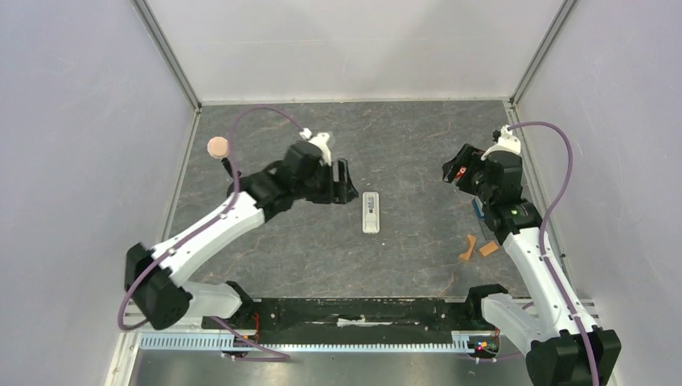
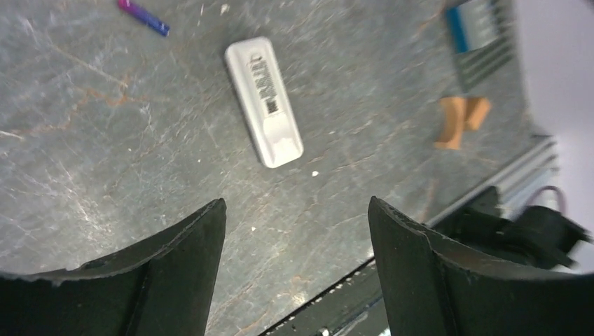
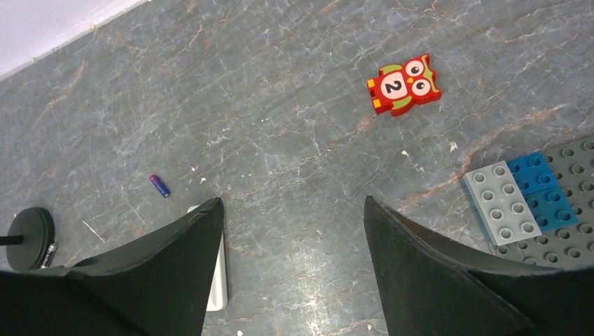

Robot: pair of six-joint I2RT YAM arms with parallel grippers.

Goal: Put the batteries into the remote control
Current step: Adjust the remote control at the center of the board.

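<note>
Two end effectors, both empty. The left end effector (image 2: 294,269) and the right end effector (image 3: 291,276) each have their jaws spread wide above the surface (image 3: 315,140), with nothing between them.

I can only spot one battery (image 3: 159,185), a tiny purple-blue cylinder lying flat. It's ahead and to the left of the right end effector, well apart from it. The remote control (image 2: 264,100) lies flat ahead of the left end effector, label side up, and the battery is beyond its far end, off to the left. I can't tell if the bay is open.

My guess is the step is picking up that battery. I'd come straight down with the fingers straddling its round sides, not its ends, so it can't roll off. Close slowly, because something that small pops out easily. I'd also use the other arm to pin the remote, or it'll probably skate around.
</note>
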